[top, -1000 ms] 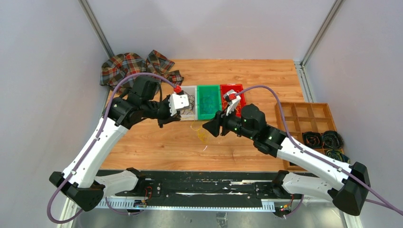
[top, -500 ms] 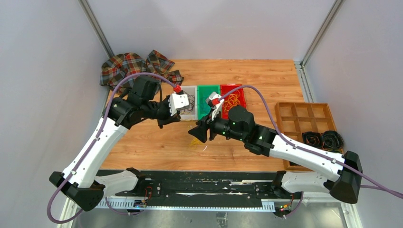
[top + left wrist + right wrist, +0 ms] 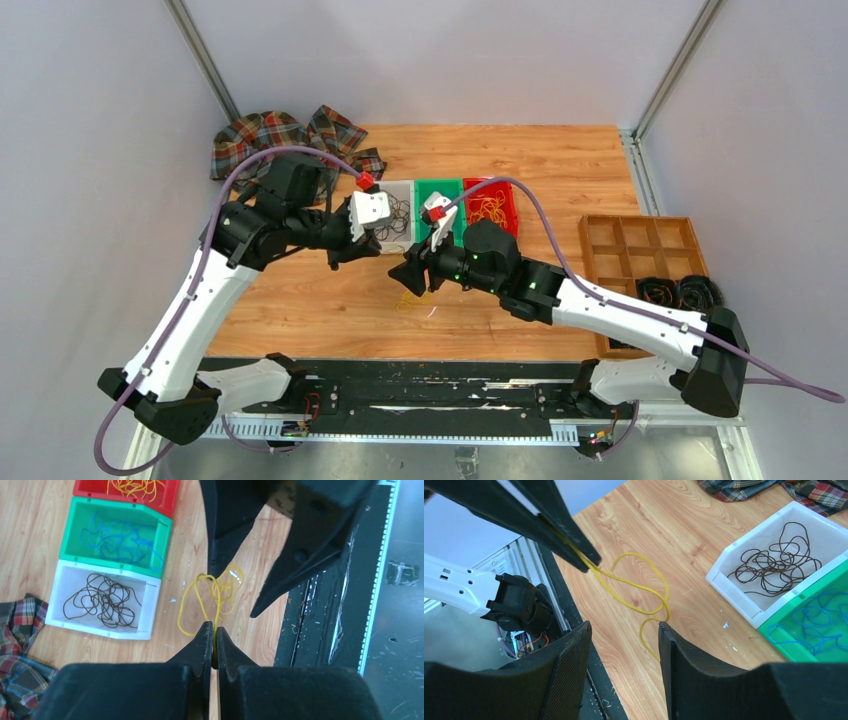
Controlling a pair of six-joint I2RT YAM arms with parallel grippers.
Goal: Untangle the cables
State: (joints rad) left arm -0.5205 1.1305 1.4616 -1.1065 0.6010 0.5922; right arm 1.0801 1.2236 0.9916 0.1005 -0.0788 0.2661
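A yellow cable (image 3: 200, 600) hangs in loops from my left gripper (image 3: 213, 626), which is shut on its strand high above the wooden table; it also shows in the right wrist view (image 3: 644, 587). My right gripper (image 3: 624, 625) is open, its jaws on either side of the cable's lower loop without touching it. In the top view the left gripper (image 3: 337, 260) and the right gripper (image 3: 405, 280) are close together in front of the bins. Black cables (image 3: 100, 600) lie in a white bin (image 3: 150, 605), blue ones (image 3: 120, 540) in a green bin (image 3: 162, 535), yellow ones (image 3: 135, 486) in a red bin (image 3: 170, 500).
A plaid cloth (image 3: 270, 140) lies at the back left. A wooden compartment tray (image 3: 640, 245) with black wire coils (image 3: 680, 292) stands at the right edge. A black rail (image 3: 420, 375) runs along the table's near edge.
My right arm has swung left from over the red bin to the yellow cable beside the left gripper. The left arm has shifted slightly back and left, still holding the cable.
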